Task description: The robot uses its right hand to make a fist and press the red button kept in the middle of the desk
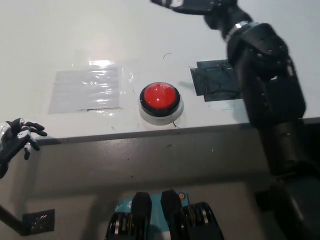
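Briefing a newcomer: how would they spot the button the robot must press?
On the white desk, look near the front edge, midway between a clear glossy tape patch and a dark tape patch. The red button is the only raised, round, coloured thing; both neighbours are flat rectangles.

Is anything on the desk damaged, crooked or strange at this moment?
Nothing looks damaged or spilled. The red button sits upright on the desk, between a wrinkled clear tape patch and a black tape patch partly hidden by the right arm. A few thin dark marks show near the button.
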Motion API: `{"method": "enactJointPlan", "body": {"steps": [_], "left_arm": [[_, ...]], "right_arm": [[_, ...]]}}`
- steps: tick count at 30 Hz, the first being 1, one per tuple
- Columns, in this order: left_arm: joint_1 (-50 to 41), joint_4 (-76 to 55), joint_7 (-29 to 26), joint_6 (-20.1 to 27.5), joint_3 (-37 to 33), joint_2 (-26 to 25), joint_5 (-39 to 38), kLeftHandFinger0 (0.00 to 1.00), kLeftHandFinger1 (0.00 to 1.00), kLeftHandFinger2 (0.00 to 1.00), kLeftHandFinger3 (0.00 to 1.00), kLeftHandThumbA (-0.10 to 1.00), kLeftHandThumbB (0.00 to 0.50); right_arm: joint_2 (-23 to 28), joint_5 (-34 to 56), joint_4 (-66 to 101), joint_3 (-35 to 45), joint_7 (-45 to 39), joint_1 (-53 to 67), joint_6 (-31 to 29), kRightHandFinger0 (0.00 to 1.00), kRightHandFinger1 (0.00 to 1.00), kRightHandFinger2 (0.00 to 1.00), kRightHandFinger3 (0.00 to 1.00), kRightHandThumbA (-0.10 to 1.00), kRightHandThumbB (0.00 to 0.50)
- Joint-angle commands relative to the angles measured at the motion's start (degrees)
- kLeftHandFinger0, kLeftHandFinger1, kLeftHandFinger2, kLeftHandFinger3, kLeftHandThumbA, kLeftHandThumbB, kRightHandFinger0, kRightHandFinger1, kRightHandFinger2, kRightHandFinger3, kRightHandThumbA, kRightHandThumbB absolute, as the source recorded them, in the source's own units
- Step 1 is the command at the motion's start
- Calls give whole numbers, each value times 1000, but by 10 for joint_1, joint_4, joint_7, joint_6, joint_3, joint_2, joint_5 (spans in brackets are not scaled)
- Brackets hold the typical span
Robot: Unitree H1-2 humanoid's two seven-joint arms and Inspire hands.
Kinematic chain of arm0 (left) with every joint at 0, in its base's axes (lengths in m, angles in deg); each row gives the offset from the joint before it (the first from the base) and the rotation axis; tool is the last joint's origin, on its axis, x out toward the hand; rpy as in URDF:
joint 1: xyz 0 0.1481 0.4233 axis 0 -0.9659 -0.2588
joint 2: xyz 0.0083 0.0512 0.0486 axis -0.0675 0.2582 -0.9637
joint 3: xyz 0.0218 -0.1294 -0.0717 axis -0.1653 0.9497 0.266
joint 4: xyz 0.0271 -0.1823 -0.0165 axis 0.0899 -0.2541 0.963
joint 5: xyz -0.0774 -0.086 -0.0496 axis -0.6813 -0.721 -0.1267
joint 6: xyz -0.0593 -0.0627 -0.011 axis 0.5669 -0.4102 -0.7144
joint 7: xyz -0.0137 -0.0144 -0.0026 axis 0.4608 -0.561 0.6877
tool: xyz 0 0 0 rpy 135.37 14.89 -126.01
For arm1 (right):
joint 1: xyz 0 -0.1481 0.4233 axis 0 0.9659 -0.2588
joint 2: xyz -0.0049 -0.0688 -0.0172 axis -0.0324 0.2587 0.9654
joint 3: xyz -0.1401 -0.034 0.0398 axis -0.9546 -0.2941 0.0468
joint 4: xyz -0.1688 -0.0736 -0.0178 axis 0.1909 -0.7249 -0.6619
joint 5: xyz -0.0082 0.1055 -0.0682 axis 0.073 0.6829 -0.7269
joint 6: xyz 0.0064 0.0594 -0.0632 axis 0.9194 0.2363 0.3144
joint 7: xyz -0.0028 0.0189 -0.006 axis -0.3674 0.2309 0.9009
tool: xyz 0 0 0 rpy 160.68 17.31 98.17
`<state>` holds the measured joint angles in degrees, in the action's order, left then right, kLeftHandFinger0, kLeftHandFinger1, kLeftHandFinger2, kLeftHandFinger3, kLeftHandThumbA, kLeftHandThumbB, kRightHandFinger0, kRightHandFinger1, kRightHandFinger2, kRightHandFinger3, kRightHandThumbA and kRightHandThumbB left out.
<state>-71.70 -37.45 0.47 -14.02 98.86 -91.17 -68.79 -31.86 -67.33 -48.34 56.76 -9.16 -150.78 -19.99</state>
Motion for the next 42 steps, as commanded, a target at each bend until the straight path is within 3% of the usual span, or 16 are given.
{"method": "enactJointPlan", "body": {"steps": [1, 3, 8, 12, 15, 25, 26, 30, 34, 36, 39, 42], "left_arm": [[19, -11, 7, 15, 0, -11, 3, 164, 289, 450, 589, 522, 0], [21, -6, 9, 19, 2, -10, -1, 141, 266, 423, 583, 520, 0], [26, -6, 11, 18, -1, -10, -1, 135, 263, 419, 580, 513, 0], [30, -3, 12, 24, -3, -13, 4, 147, 275, 438, 583, 515, 0], [31, 1, 13, 28, -3, -14, 4, 144, 273, 436, 595, 518, 0], [31, -1, 13, 23, 2, -11, 1, 128, 246, 387, 580, 521, 0], [31, 0, 13, 24, 2, -10, 1, 122, 242, 383, 574, 520, 0], [31, 1, 15, 32, 1, -11, 4, 125, 247, 395, 572, 512, 0], [30, -4, 10, 21, 4, -9, 3, 155, 273, 440, 589, 508, 0], [29, -13, 9, 13, 4, -7, 2, 114, 247, 399, 567, 504, 0], [30, -12, 8, 15, 4, -7, 2, 120, 253, 404, 562, 506, 0], [29, -13, 11, 14, 3, -9, 1, 120, 258, 415, 574, 506, 0]], "right_arm": [[-19, -7, -6, -8, -6, -45, -43, 0, 0, 59, 45, 1000, 481], [-39, -9, -18, -14, -9, -39, -56, 0, 0, 131, 149, 1000, 498], [-67, -11, -60, -22, -23, -15, -85, 0, 0, 179, 208, 1000, 496], [-76, -9, -83, -23, -25, 0, -103, 0, 0, 200, 252, 1000, 452], [-81, -2, -116, -14, -29, 12, -126, 0, 0, 182, 226, 1000, 425], [-61, -9, -178, -14, -43, 64, -173, 0, 0, 168, 201, 1000, 435], [-59, -4, -174, -10, -43, 70, -160, 0, 0, 174, 217, 1000, 447], [-51, -8, -167, -13, -44, 90, -159, 0, 0, 171, 231, 1000, 419], [-50, -13, -150, -17, -37, 117, -145, 0, 0, 270, 343, 1000, 404], [-51, -15, -143, -20, -36, 132, -138, 0, 0, 275, 360, 1000, 393], [-53, -10, -149, -19, -45, 141, -143, 0, 0, 254, 319, 1000, 381], [-56, -3, -147, -16, -48, 158, -136, 0, 0, 218, 269, 1000, 407]]}}
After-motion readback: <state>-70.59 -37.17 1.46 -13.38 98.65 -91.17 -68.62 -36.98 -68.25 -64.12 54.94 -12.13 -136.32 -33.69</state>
